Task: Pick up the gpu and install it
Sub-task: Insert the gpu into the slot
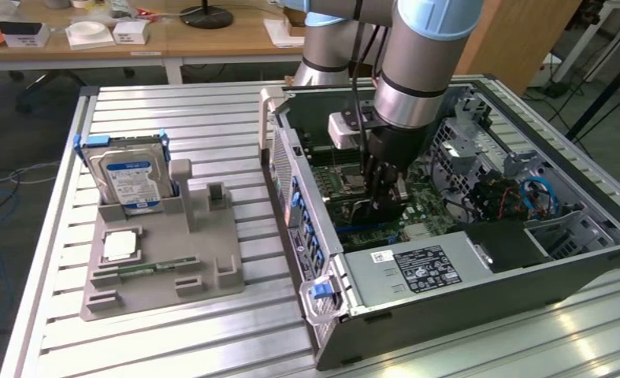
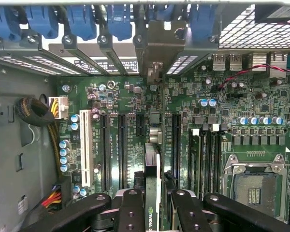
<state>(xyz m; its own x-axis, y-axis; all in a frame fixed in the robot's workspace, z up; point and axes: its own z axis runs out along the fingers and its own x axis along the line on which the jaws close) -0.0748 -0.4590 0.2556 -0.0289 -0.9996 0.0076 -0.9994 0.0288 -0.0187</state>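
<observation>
The gpu is a thin dark card seen edge-on, with a green logo on its near end. It stands between my gripper's black fingers, which are shut on it. The card hangs just over the long black expansion slots of the green motherboard, and its grey metal end bracket reaches the row of rear slot covers. In the exterior view my gripper is down inside the open computer case, with the dark gpu under it above the board.
A grey fixture tray on the slatted table holds a silver hard drive, a processor and a memory stick. Inside the case are the power supply, blue slot latches, the processor socket and a cable bundle.
</observation>
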